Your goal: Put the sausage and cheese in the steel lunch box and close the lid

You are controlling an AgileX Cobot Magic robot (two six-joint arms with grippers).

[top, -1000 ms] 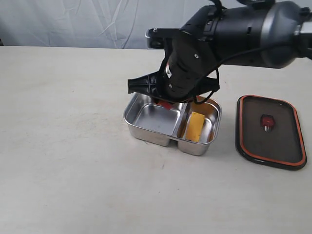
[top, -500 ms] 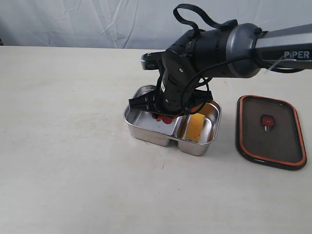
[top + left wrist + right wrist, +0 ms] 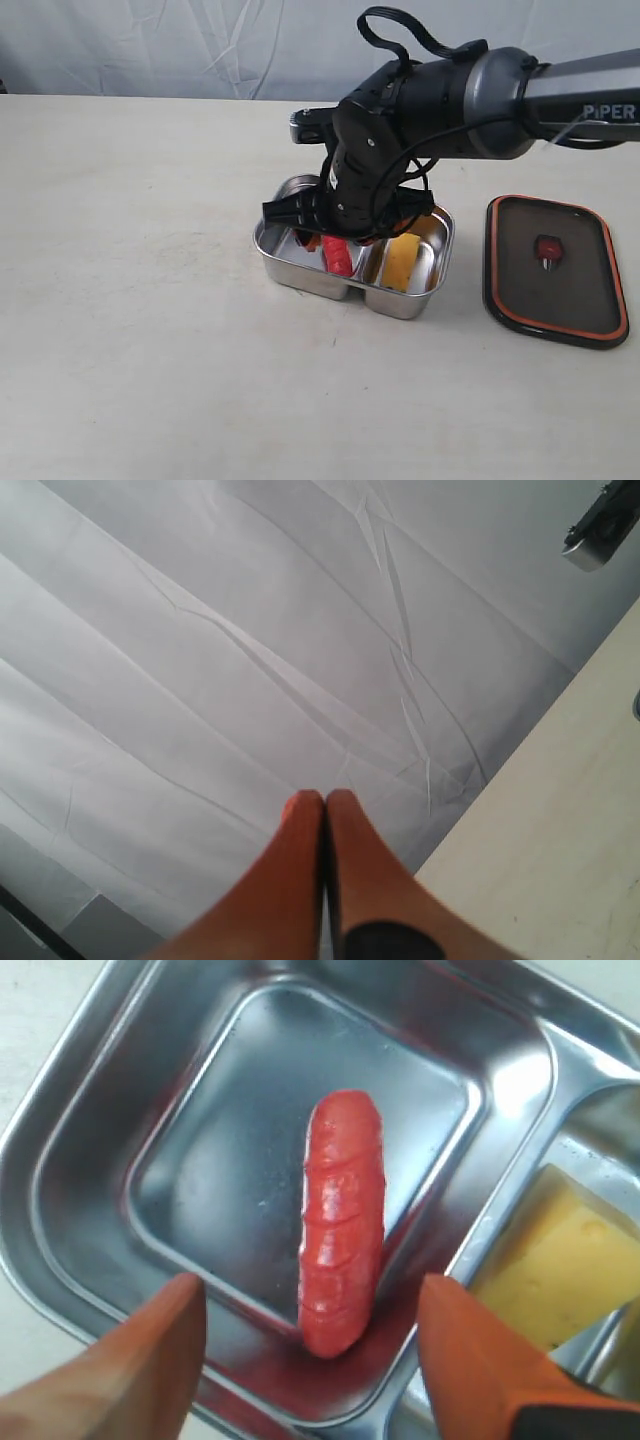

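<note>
The red ribbed sausage (image 3: 342,1225) lies loose in the larger compartment of the steel lunch box (image 3: 290,262), also seen as a red piece (image 3: 338,256) under the arm. My right gripper (image 3: 310,1305) hangs open just above it, one orange finger (image 3: 150,1360) on either side, touching nothing. The yellow cheese (image 3: 402,258) rests in the smaller compartment, shown too in the right wrist view (image 3: 555,1265). The dark lid (image 3: 555,268) with an orange rim lies flat on the table, right of the box. My left gripper (image 3: 324,805) is shut and empty, pointing at a grey backdrop.
The right arm's dark body (image 3: 420,100) hangs over the box and hides its far rim. The beige table (image 3: 140,300) stretches left and in front of the box. A wrinkled grey cloth (image 3: 250,630) forms the backdrop.
The right gripper came down over the box, then opened; the sausage left its fingers and now lies in the larger compartment. The lid and the cheese have not moved.
</note>
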